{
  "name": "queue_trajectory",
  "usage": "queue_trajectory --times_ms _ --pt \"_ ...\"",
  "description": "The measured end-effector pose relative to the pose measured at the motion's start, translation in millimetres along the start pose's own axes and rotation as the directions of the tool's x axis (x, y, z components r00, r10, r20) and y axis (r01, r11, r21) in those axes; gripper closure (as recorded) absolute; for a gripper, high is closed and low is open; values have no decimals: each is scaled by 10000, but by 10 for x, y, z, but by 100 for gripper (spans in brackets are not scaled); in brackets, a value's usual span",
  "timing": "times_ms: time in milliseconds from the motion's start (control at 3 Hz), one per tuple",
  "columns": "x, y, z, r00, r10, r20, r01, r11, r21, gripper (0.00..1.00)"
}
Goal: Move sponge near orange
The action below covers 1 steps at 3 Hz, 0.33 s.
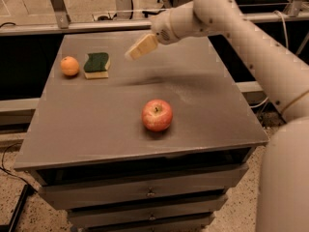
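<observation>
Tool [133, 53] aloft near sponge [97, 65], sponge just beside orange [69, 65]; apple [157, 115] well apart.

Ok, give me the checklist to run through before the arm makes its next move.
1. Sponge lies flat on the table, green side up: ok.
2. Sponge sits close beside the orange: ok.
3. Sponge actually touches the orange: no.
4. Gripper is off the sponge, above the table's far side: ok.
5. Orange is fully on the tabletop, though near its edge: ok.
6. Apple stands apart from the gripper, towards the table's front: ok.
</observation>
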<state>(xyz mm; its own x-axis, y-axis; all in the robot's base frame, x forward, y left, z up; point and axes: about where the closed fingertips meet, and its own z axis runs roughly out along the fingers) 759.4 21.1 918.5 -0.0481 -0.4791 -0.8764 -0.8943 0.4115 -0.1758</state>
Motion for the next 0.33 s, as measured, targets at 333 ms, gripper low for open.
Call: queue_trajectory --times_ms 333 --pt "120 -141 -214 9998 201 55 -203 9989 423 0"
